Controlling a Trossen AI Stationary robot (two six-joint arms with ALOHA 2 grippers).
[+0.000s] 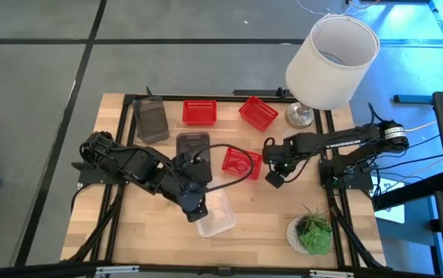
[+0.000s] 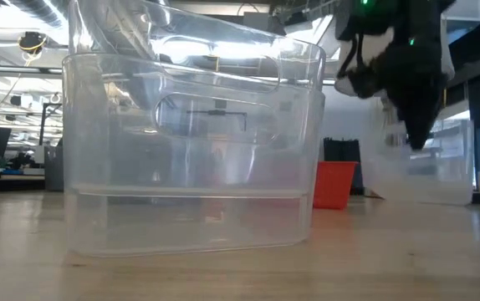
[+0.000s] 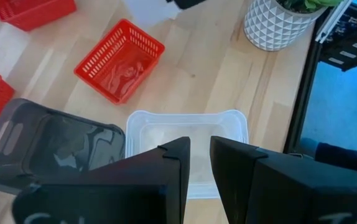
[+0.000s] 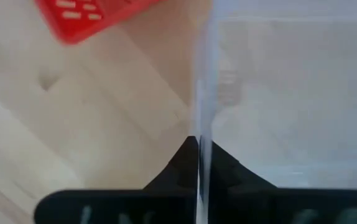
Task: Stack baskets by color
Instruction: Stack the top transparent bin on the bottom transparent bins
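The right gripper (image 4: 198, 146) is clamped shut on one thin wall of a clear basket (image 4: 278, 93), just beside the middle red basket (image 1: 241, 162) on its lampshade side. That grip is the main risk. A single edge pinch on smooth, see-through plastic gives little purchase, so the basket may swing or slip out as it is carried. If it swings, its free end could knock the middle red basket askew.

The likely goal is the second clear basket (image 1: 218, 220), which sits on the desk just beside the middle red basket, towards the desk's front edge. The left gripper (image 1: 194, 207) hangs right over it. It does not have hold of that basket. Even so, the left arm crowds the spot, and the two arms may collide if the right one comes across.

Nesting could also jam if the carried basket arrives tilted, catching a rim rather than dropping in.

The two grey baskets (image 1: 193, 147) lie on the far side of the middle red basket from the lampshade (image 1: 331, 62), out of the path.
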